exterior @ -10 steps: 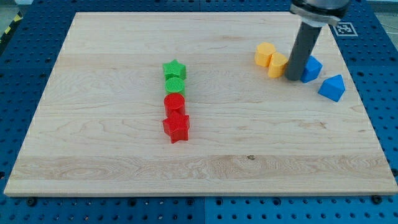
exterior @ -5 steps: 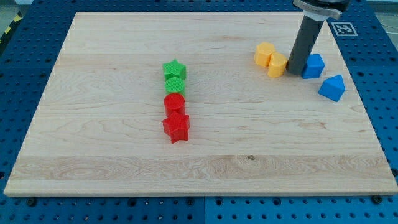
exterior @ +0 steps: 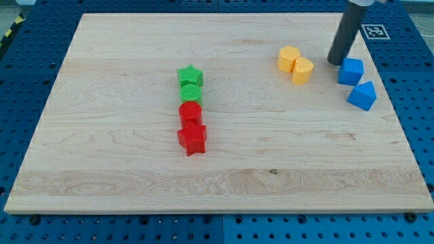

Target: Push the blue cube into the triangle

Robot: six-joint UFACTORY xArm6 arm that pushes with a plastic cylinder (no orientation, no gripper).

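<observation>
The blue cube (exterior: 350, 71) sits near the board's right edge. The blue triangle-topped block (exterior: 362, 95) lies just below and right of it, with a small gap between them. My tip (exterior: 335, 62) rests on the board at the cube's upper left corner, close to it; contact cannot be told. The dark rod rises to the view's top.
Two yellow blocks (exterior: 295, 64) lie touching, left of my tip. A column in the board's middle holds a green star (exterior: 190, 74), a green cylinder (exterior: 191, 92), a red cylinder (exterior: 190, 111) and a red star (exterior: 192, 138). The wooden board's right edge (exterior: 400, 122) is near the blue blocks.
My tip moved up and right, from between the yellow block and the blue cube to the cube's upper left. The blue cube shifted a little to the right.
</observation>
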